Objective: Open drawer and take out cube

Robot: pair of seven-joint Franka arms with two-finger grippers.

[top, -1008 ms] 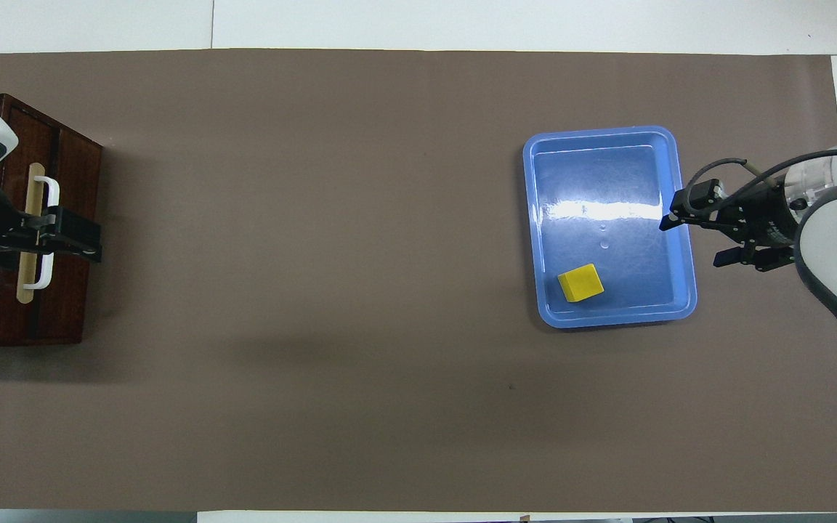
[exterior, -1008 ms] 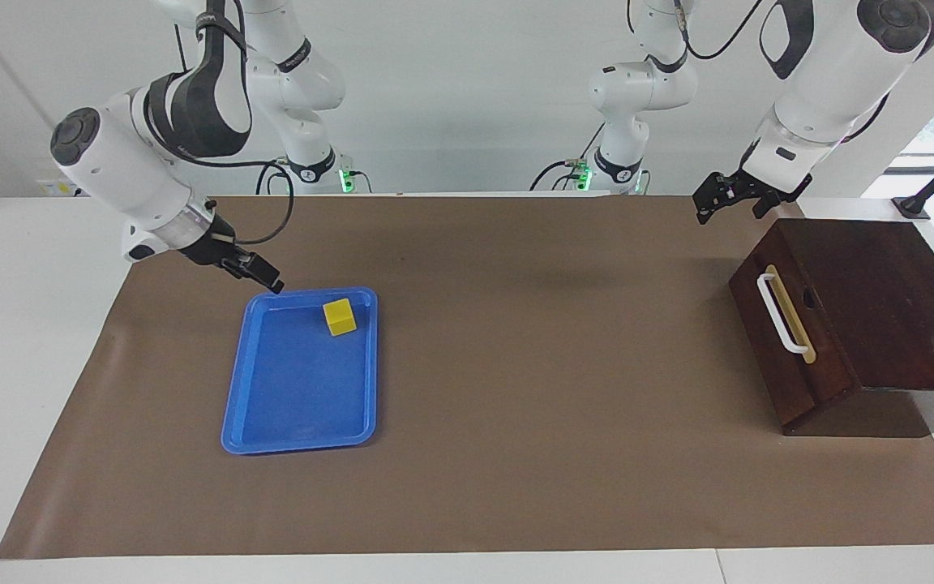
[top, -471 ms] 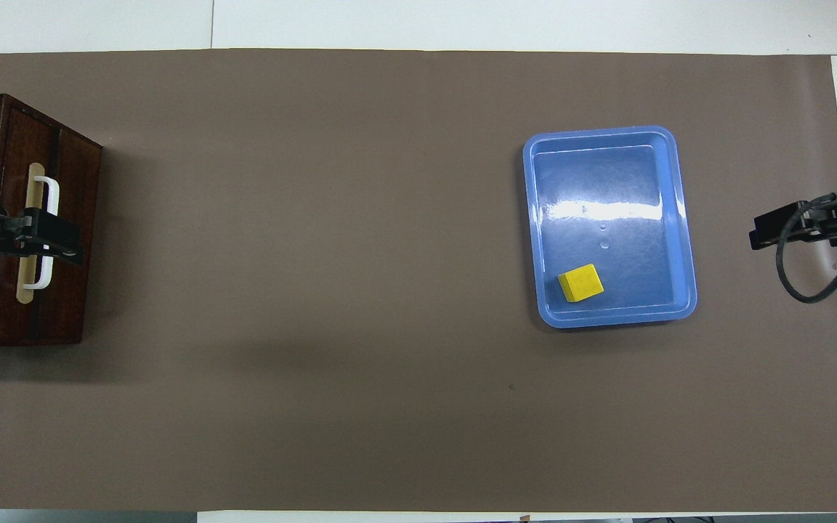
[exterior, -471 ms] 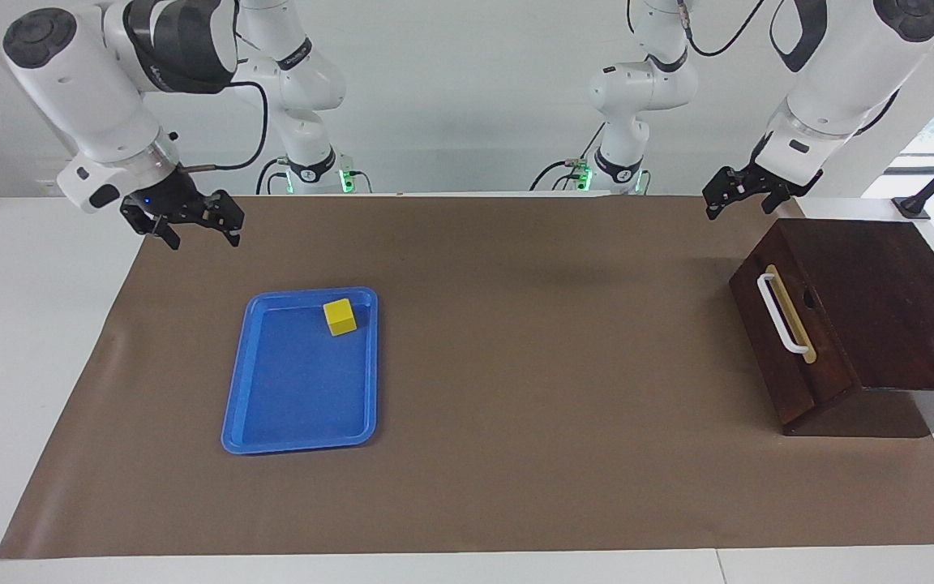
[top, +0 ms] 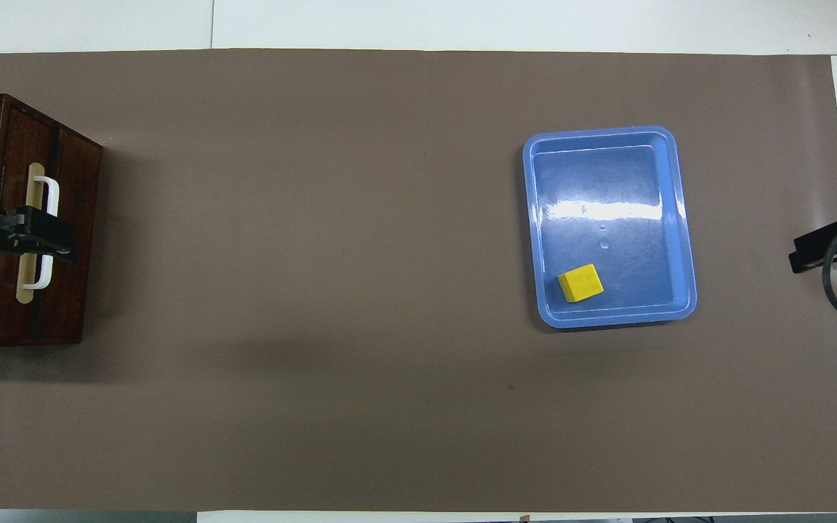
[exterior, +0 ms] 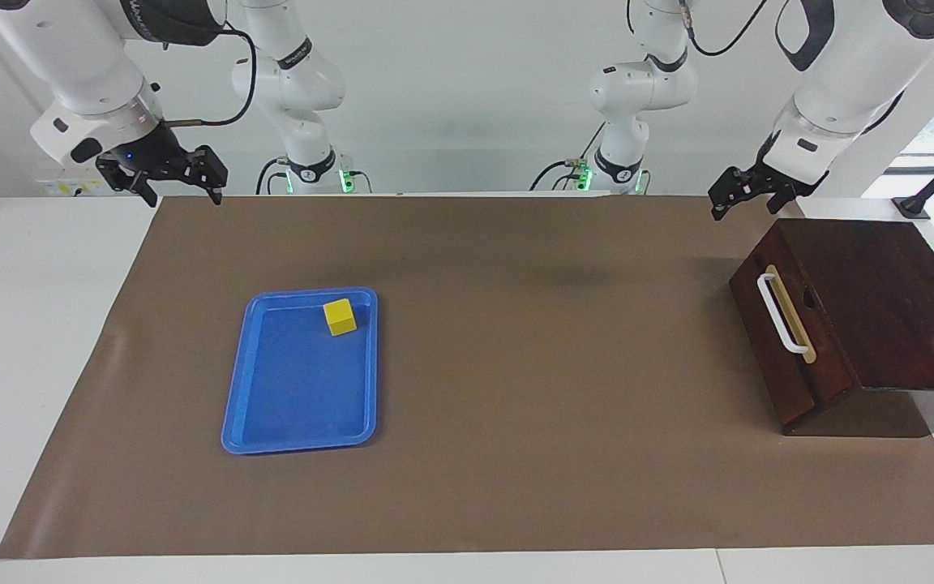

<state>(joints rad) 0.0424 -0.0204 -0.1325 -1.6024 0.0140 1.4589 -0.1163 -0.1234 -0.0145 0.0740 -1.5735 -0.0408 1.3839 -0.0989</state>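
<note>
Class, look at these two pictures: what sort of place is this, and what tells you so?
Probably a robotics lab: two white arms mounted at a table, a brown mat covering it, and staged props, a blue tray holding a yellow cube.

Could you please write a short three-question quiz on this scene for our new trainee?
1. True or false: the cube lies in the blue tray.
2. The drawer is: A) pulled out, B) shut.
3. Fill in: the left end effector is raised and holds ____.

Key: 1 true; 2 B; 3 nothing. The right end effector is likewise raised, open and empty.
</note>
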